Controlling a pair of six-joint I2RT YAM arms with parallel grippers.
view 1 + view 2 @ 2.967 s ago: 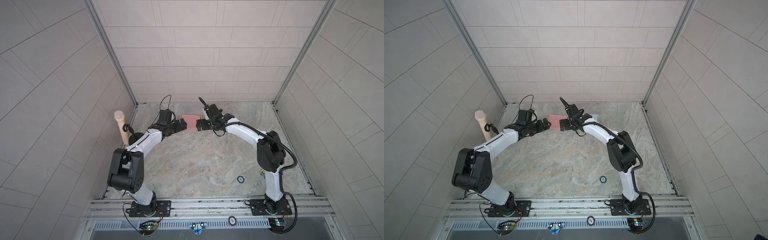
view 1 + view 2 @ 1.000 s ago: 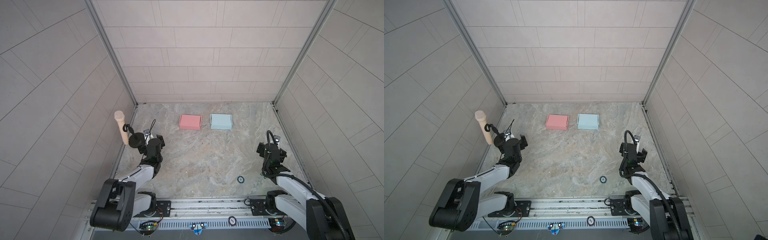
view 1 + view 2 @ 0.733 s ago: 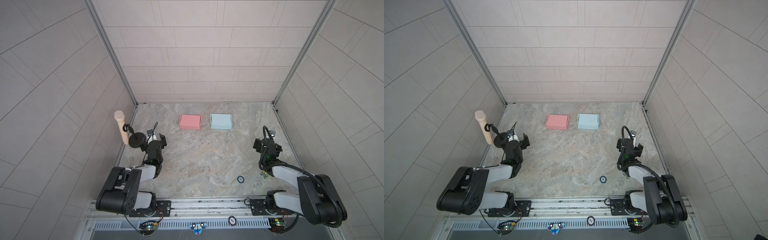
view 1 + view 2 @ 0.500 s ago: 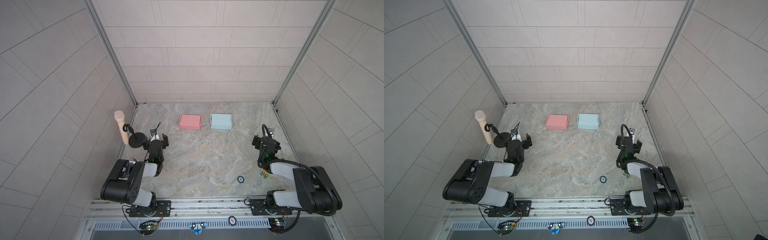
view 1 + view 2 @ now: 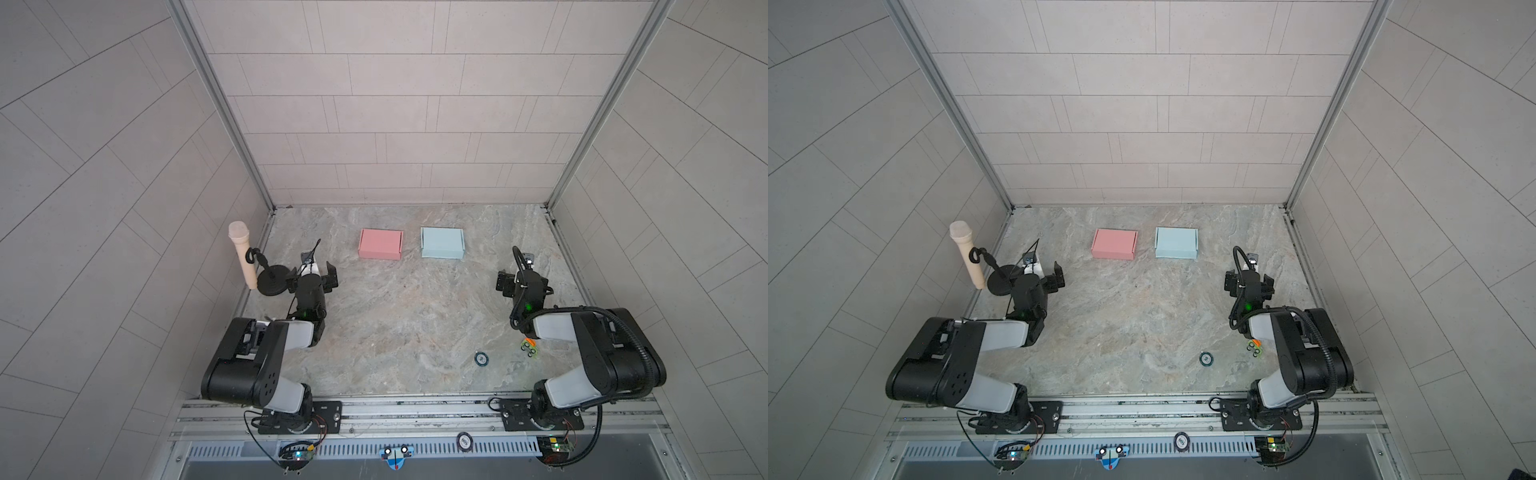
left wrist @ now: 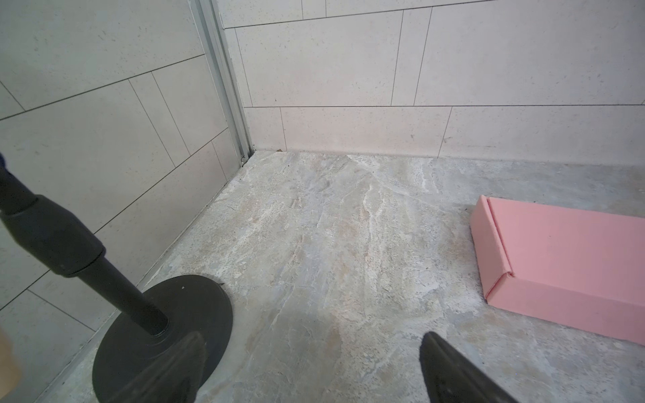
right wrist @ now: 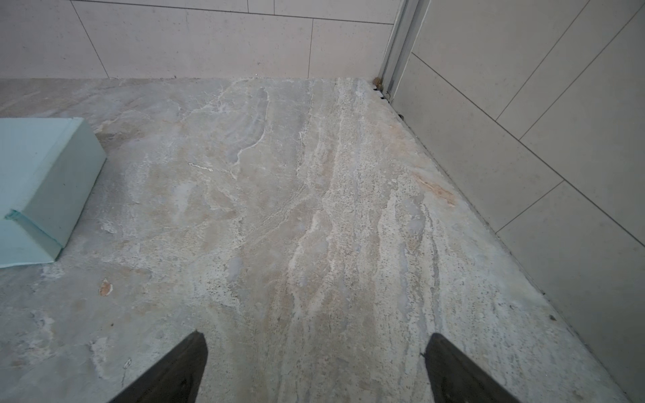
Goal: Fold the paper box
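A marbled stone bench (image 5: 407,324) floors this grey-tiled booth. I read it as a clock, with twelve at the back wall and six at my edge. Nearest me, around four o'clock, lie a small dark disc (image 5: 481,358) and a small coloured piece (image 5: 529,347), both well apart from the work.

Both arms sit low over their bases with elbows sharply bent and wrists pointing toward twelve. The left tool (image 5: 311,277), at nine o'clock, has its jaws wide and empty, just beside the round foot of a microphone stand (image 5: 272,281). The right tool (image 5: 523,283), at three o'clock, is equally wide and empty over bare bench.

Farthest out, the pink box (image 5: 380,244) rests at eleven o'clock and the pale blue box (image 5: 442,242) at one o'clock. They are side by side, not touching, and well apart from both tools. Each looks closed, lid down, with no loose flap or flat sheet showing. I judge the folding done, though I cannot tell which box was the task's.
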